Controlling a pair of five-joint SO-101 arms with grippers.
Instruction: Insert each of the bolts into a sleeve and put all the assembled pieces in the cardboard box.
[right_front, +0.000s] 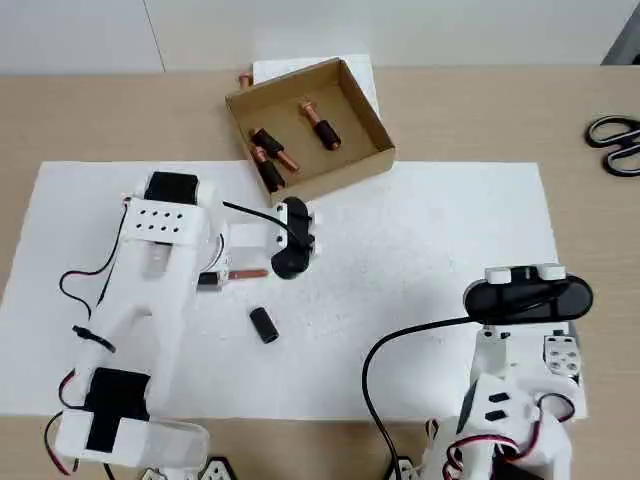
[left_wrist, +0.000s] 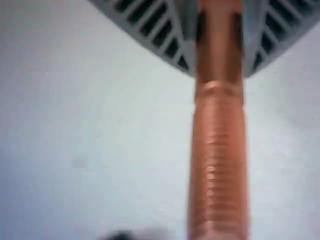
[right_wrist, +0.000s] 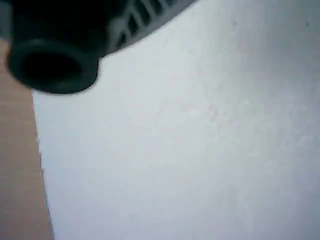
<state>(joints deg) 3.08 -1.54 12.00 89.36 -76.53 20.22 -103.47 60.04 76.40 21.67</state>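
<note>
Glossy copper-toned metal bolt (left_wrist: 218, 150), matt black sleeve (right_wrist: 52, 67), plain cardboard box (right_front: 355, 125), grainy white sheet (right_front: 430, 250).

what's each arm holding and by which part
Left end effector: bolt, by its unthreaded end, threads sticking out. Right end effector: seemingly a sleeve, by its side; grip itself hidden.

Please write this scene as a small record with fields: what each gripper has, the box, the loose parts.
Left gripper: shut on a copper-coloured threaded bolt
Right gripper: shut on a black tubular sleeve
Brown cardboard box: holds three assembled pieces
White sheet: one loose black sleeve, apart from both grippers
</note>
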